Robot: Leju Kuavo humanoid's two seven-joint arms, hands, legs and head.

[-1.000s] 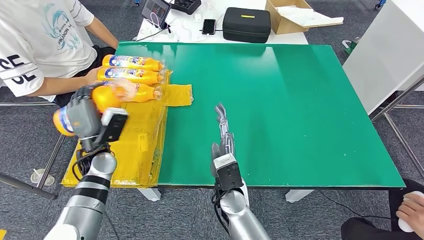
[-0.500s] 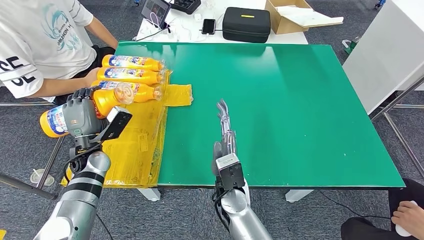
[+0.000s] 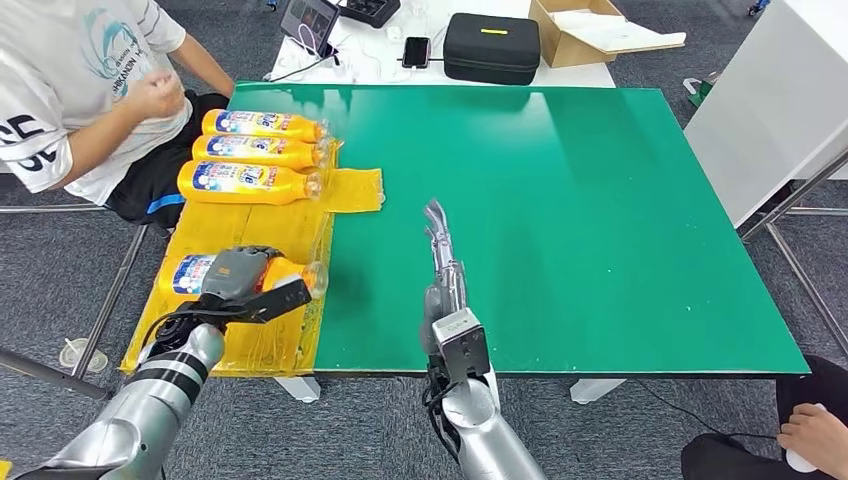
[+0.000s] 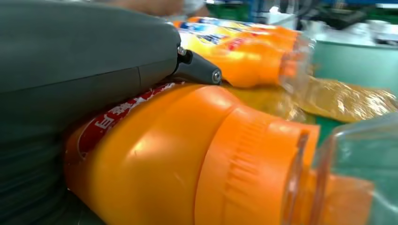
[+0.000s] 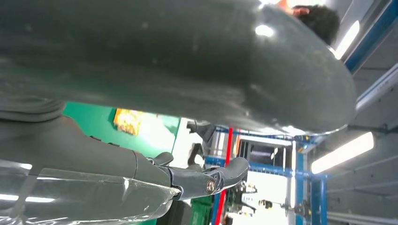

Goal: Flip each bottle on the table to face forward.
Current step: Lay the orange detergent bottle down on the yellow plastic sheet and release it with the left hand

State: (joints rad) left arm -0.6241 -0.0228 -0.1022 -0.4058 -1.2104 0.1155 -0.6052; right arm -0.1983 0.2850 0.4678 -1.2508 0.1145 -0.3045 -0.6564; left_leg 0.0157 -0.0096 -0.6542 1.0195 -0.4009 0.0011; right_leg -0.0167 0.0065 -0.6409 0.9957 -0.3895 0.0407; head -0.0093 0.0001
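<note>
My left hand [image 3: 238, 272] grips an orange bottle [image 3: 190, 274] that lies on its side on the yellow plastic sheet [image 3: 250, 228], its clear cap [image 3: 314, 279] toward the green table [image 3: 560, 200]. The left wrist view shows the same bottle [image 4: 169, 159] close up under my hand [image 4: 70, 70]. Three more orange bottles [image 3: 250, 182] lie side by side further back on the sheet, labels up, caps pointing right. My right hand [image 3: 445, 262] is raised well above the green table, fingers pointing up and holding nothing.
A person [image 3: 80, 90] sits at the table's left rear corner with a hand raised. Behind the table are a black case [image 3: 493, 47], a cardboard box [image 3: 590, 30] and a phone [image 3: 418, 52]. A white cabinet [image 3: 780, 90] stands at right.
My left hand has swung the bottle down from the air and laid it on the yellow sheet. The person has pulled the hand back.
</note>
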